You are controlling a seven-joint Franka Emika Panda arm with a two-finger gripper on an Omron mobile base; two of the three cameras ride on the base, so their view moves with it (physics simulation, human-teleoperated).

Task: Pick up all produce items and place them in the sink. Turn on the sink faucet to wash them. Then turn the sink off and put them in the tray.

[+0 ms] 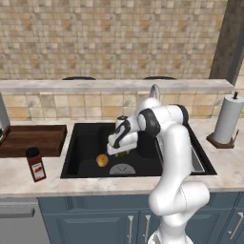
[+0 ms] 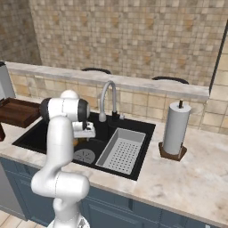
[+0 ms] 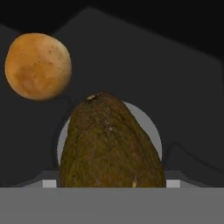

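Working across from the left, the tray [image 1: 35,138] sits on the surface beside the sink [image 1: 76,157] with nothing of the produce in it, so I judge that last step untouched. In front of it stands the red-labelled jar [image 1: 35,164], which is no part of my job.

Next over, the orange-yellow fruit [image 1: 102,160] lies on the floor of the sink, just left of the round drain [image 1: 122,169]. I count that one as delivered.

My gripper [image 1: 122,151] hangs low over the basin, just right of that fruit. In the hand view the olive-brown fruit [image 3: 111,142] fills the space right at the gripper, its tip pointing away, with the grey drain showing behind it and the orange-yellow fruit off to the upper left. It looks to me as if the gripper is grasping the olive-brown fruit, poised above the drain and not yet let go; the fingertips themselves show on either side of it.

Behind the arm, the faucet [image 2: 107,99] curves over the basin, and I can see no water running. Further right sit the grey rack [image 2: 122,151] in the sink and the paper towel roll [image 1: 228,119] on the surface.

So by my reckoning: one fruit in, the second nearly in. Left to do are the release, the wash, shutting off, and moving both to the tray.
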